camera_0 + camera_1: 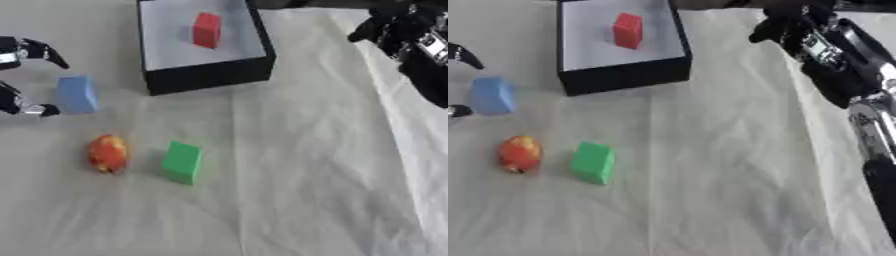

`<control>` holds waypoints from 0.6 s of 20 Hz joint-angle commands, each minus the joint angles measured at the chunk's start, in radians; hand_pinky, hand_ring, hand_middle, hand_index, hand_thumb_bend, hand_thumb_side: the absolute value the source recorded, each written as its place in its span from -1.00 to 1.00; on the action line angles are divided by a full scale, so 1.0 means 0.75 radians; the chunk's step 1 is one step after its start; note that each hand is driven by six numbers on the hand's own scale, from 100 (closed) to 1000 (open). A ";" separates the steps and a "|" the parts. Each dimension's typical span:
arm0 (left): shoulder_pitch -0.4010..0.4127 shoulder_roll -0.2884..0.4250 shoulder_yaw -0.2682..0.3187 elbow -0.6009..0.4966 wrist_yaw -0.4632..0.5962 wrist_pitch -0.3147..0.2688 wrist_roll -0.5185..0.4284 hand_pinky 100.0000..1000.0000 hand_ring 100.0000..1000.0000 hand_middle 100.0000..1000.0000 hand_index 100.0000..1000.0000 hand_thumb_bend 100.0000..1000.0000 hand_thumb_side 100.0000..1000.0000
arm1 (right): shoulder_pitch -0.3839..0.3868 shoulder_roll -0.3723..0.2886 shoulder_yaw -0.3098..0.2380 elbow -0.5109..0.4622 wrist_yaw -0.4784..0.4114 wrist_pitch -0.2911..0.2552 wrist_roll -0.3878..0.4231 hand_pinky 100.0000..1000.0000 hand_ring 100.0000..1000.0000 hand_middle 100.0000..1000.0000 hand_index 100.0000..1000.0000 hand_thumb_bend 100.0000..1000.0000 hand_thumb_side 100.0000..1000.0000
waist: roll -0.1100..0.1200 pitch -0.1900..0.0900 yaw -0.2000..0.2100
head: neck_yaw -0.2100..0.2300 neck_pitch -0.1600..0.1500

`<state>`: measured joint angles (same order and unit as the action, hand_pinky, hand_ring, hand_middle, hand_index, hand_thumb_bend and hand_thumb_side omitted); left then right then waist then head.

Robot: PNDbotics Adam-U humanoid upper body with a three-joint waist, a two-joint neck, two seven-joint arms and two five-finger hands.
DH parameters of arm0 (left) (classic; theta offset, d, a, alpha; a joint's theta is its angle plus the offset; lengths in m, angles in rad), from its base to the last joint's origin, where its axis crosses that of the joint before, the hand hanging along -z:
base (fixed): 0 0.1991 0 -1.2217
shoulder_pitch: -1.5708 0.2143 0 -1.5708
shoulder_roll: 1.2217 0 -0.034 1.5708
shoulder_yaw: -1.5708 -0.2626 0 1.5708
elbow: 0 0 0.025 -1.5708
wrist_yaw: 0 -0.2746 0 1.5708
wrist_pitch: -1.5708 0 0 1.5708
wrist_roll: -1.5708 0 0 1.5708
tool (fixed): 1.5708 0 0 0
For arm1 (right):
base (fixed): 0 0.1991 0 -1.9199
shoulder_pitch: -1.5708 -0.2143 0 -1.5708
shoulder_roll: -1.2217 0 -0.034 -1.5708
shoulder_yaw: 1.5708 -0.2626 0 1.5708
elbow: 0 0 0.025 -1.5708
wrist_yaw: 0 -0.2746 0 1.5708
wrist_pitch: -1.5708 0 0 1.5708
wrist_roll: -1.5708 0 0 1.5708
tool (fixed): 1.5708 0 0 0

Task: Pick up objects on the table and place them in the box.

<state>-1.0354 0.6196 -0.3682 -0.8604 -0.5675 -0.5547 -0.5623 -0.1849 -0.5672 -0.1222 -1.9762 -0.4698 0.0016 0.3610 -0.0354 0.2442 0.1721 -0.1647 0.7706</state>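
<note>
A black box (210, 75) with a pale floor stands at the top centre, and a red block (206, 30) is upright inside it. A blue block (77, 94) rests on the white cloth at the left. My left hand (19, 55) is open at the left edge, its fingers spread on either side of the blue block without touching it. A red and yellow round fruit (108, 153) and a green block (182, 162) lie lower down on the cloth. My right hand (785, 25) hangs at the top right, beside the box, fingers curled with nothing in them.
White wrinkled cloth (297, 165) covers the table. Its right border runs diagonally down the right side, under my right forearm (846, 65). Open cloth lies to the right of the green block and below it.
</note>
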 commanded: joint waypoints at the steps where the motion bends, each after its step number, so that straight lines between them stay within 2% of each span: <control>1: -0.043 -0.004 0.034 0.021 -0.039 -0.445 -0.458 0.95 0.75 0.56 0.69 -0.12 -0.39 | -0.015 -0.023 -0.005 -0.022 -0.001 0.008 -0.001 1.00 0.47 0.26 0.55 -1.00 0.02 | 0.021 -0.033 -0.004 | 0.014 -0.001; 4: -0.058 -0.041 0.043 0.067 -0.059 -0.430 -0.459 0.96 0.75 0.56 0.70 -0.22 -0.30 | -0.019 -0.021 -0.005 -0.019 -0.003 0.014 0.000 1.00 0.47 0.26 0.55 -1.00 0.02 | 0.024 -0.032 -0.009 | 0.025 -0.001; 12: -0.086 -0.116 0.093 0.155 -0.163 -0.404 -0.445 0.96 0.77 0.58 0.71 -0.16 -0.27 | -0.038 -0.018 -0.002 -0.017 -0.020 0.027 0.019 1.00 0.46 0.26 0.54 -1.00 0.02 | 0.031 -0.024 -0.022 | 0.053 -0.008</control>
<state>-1.0727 0.5214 -0.3155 -0.7431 -0.6748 -0.5378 -0.5793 -0.2027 -0.5665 -0.1169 -1.9756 -0.4792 0.0200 0.3727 -0.0266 0.2443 0.1558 -0.1303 0.7705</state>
